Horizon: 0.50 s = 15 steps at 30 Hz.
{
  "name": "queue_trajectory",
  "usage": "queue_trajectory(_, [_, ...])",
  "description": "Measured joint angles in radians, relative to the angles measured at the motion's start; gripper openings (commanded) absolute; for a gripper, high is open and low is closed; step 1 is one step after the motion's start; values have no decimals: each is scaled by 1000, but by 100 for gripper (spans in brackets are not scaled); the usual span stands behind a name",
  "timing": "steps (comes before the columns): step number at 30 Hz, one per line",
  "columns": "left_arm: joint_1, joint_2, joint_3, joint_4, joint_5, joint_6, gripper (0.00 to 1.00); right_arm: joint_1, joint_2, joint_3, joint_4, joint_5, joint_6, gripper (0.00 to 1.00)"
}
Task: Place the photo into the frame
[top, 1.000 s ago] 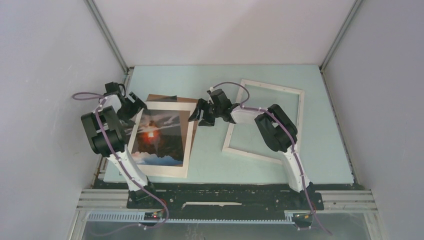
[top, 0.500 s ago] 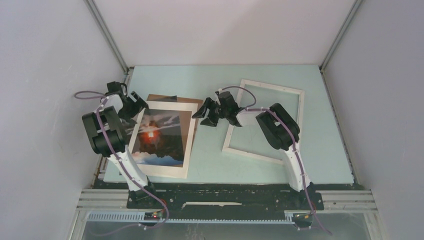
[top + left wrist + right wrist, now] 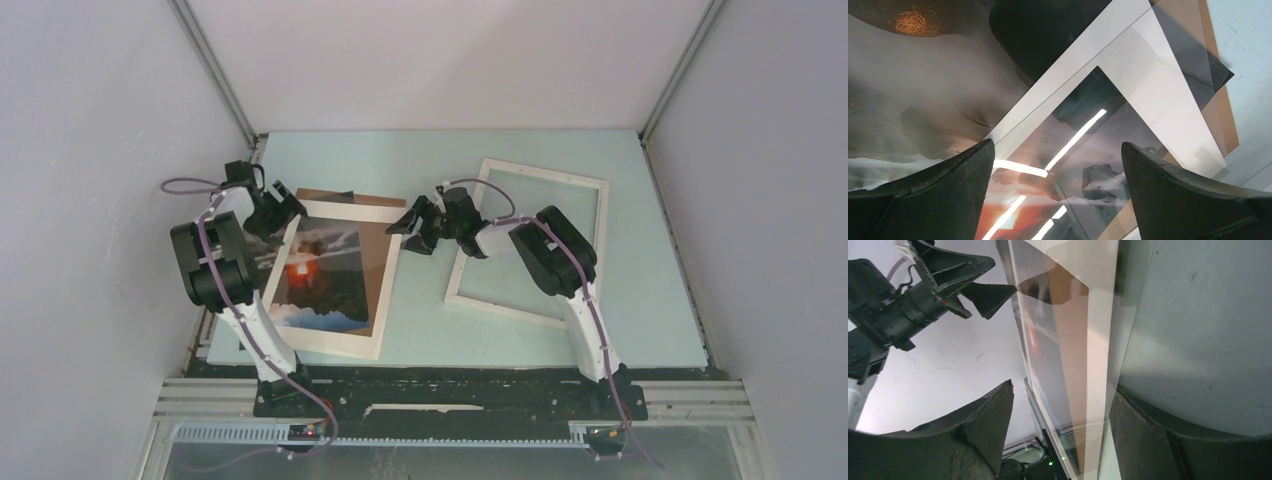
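The photo [image 3: 325,285], a sunset print with a wide white border, lies flat at the table's left under a glossy clear sheet. My left gripper [image 3: 278,208] hovers open over its far left corner; in the left wrist view the photo [image 3: 1038,200] shows between the wide-apart fingers of that gripper [image 3: 1056,145]. My right gripper [image 3: 412,228] sits at the photo's far right corner. In the right wrist view this gripper [image 3: 1062,387] is open, and the photo [image 3: 1048,355] runs edge-on between the fingers, close to the right one. The white frame [image 3: 545,172] lies flat at the right.
A brown backing board [image 3: 320,193] pokes out from under the photo's far edge and also shows in the left wrist view as a brown board [image 3: 1188,12]. The pale green mat [image 3: 600,330] covers the table. Grey walls close in left, right and back.
The photo has slid a little to the right. My left gripper moved slightly right along its far edge. The right gripper shifted slightly back, with its jaws a touch narrower.
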Motion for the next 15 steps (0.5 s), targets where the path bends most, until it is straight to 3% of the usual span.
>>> queue_trajectory(6, [0, 0, 0, -3, 1, 0, 100, 1, -8, -85, 114, -25, 60, 73])
queue_trajectory(15, [-1, 0, 0, -9, 8, 0, 100, 12, -100, -120, 61, 1, 2, 67])
